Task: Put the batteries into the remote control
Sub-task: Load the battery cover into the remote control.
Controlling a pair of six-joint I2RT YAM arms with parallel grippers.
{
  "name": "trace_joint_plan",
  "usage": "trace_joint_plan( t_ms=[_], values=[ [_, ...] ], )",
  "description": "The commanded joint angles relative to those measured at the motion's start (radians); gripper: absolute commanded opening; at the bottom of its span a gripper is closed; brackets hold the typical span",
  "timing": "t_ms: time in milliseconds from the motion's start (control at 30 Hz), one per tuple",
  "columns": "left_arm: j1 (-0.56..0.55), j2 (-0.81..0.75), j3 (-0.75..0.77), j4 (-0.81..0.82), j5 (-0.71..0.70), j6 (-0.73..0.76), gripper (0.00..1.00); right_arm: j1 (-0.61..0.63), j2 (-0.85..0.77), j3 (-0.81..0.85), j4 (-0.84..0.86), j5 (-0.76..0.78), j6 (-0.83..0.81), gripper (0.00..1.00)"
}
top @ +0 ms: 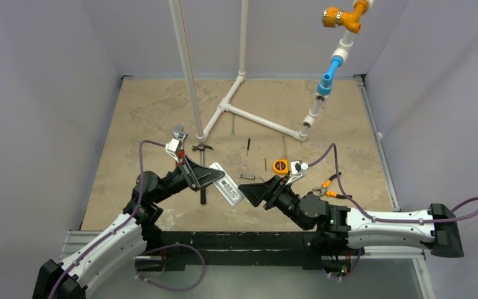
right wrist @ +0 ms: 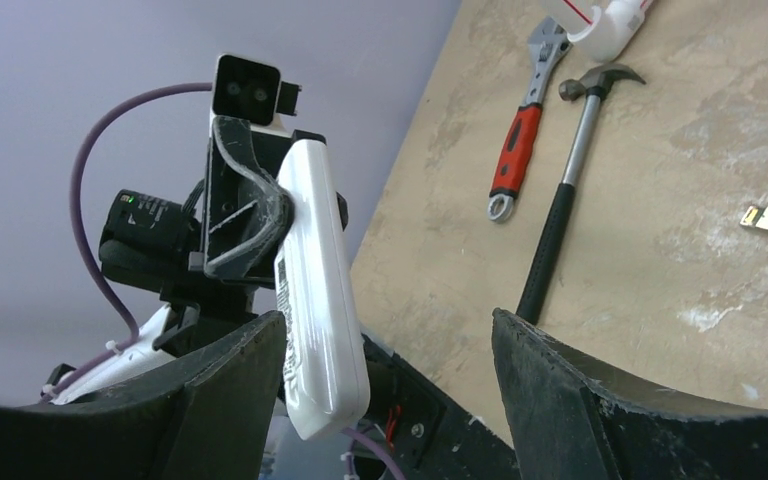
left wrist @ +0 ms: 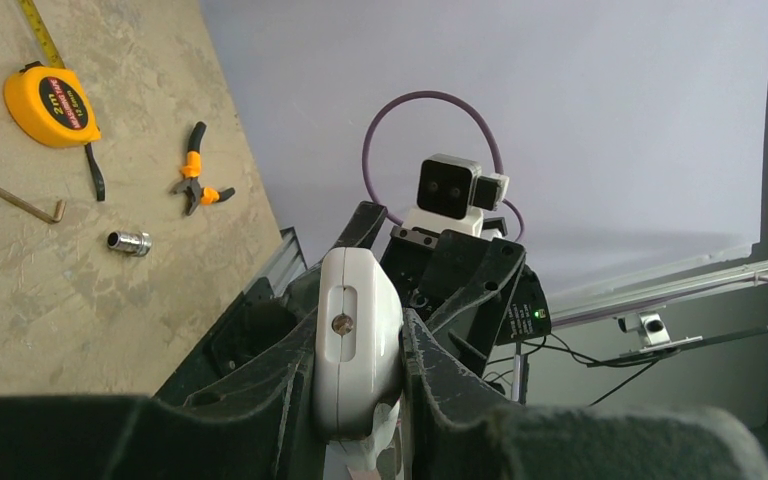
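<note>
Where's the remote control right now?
Top view, near centre: the remote control is clamped in the left gripper, between the hammer and the right gripper.

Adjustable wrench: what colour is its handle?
Red, on the adjustable wrench; shows best in the right wrist view.

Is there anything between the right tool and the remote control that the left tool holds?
Nothing visible. The right tool is open and faces the remote control, held up by the left tool, with only air between them.
</note>
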Motion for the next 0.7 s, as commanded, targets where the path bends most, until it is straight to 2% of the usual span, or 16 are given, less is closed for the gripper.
trace_joint_plan(
  t_ms=[0, 167, 333, 667],
  values=[
    [-0.004, -0.009, 0.008, 0.069, 0.010, -0.013, 0.00, -0.004, -0.046, -0.002, 0.058, -0.004, -0.129, 0.74],
    [-0.004, 0.000, 0.008, 0.068, 0.013, -0.011, 0.00, -0.004, -0.039, 0.015, 0.102, -0.084, -0.203, 0.74],
    [-0.004, 0.023, 0.018, 0.078, 0.024, -0.009, 0.00, -0.004, 0.037, 0.071, 0.096, -0.155, -0.232, 0.73],
    [-0.004, 0.039, 0.028, 0.080, 0.039, -0.007, 0.00, -0.004, 0.113, 0.079, 0.181, -0.176, -0.230, 0.54]
  ],
)
